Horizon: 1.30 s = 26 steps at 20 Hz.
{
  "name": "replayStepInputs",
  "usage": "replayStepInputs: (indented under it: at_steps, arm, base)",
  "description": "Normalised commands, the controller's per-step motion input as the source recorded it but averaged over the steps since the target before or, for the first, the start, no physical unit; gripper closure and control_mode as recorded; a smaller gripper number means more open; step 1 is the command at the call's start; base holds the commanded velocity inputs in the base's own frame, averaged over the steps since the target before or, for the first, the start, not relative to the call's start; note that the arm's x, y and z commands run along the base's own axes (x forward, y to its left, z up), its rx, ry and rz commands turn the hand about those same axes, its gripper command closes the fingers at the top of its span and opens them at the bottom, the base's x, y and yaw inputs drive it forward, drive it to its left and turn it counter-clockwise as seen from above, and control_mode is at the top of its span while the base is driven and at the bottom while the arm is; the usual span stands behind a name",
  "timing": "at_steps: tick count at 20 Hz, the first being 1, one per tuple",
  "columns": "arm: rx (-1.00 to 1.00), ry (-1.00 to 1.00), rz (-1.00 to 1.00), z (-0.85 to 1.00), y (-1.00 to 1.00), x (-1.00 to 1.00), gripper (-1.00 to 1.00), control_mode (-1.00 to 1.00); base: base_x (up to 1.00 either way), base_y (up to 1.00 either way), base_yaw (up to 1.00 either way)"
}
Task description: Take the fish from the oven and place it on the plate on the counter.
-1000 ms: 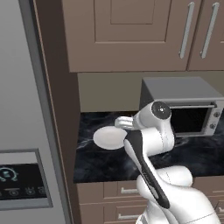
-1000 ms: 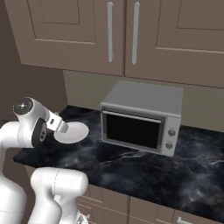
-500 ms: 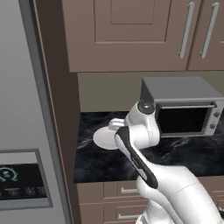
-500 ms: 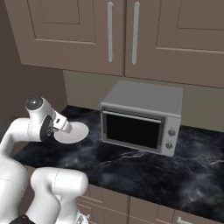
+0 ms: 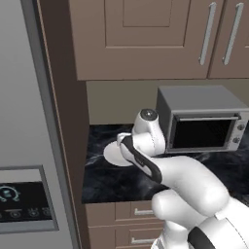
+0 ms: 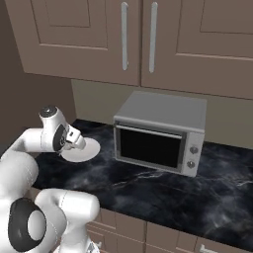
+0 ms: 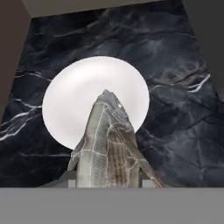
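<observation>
Gripping the fish (image 7: 109, 148), the fingers have seemingly swung nearer over the plate (image 7: 83, 100) on the counter (image 7: 175, 109).

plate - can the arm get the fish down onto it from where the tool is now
Probably yes. In the hand view the fish, held in the tool, hangs right over the bare plate on the counter, and nothing lies between them.

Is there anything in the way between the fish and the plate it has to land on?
Nothing visible is. In the hand view the fish hangs from the pincer with its nose over the plate, and the plate's white top is bare. Around it lies just the black counter; the small grey oven stands off to the side.
</observation>
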Motion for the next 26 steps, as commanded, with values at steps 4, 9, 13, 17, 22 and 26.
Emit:
replayStepInputs:
  at_steps: [4,9,13,17,22,26]
  arm:
    - [0.0,0.13,0.01,-0.37,0.0,0.48,1.0,-1.0]
    - [0.0,0.12,0.0,-0.47,0.01,0.48,1.0,-1.0]
    - [0.0,0.05,0.0,-0.39,0.06,0.3,1.0,-1.0]
    - [0.0,0.04,0.0,-0.27,0.08,0.29,1.0,-1.0]
    - [0.0,0.02,0.0,-0.23,0.01,0.35,1.0,-1.0]
    - [0.0,0.01,0.0,-0.25,0.0,0.21,1.0,-1.0]
  base:
    - [0.0,0.0,0.0]
    - [0.0,0.0,0.0]
    - [0.0,0.0,0.0]
    - [0.0,0.0,0.0]
    - [0.0,0.0,0.0]
    - [0.0,0.0,0.0]
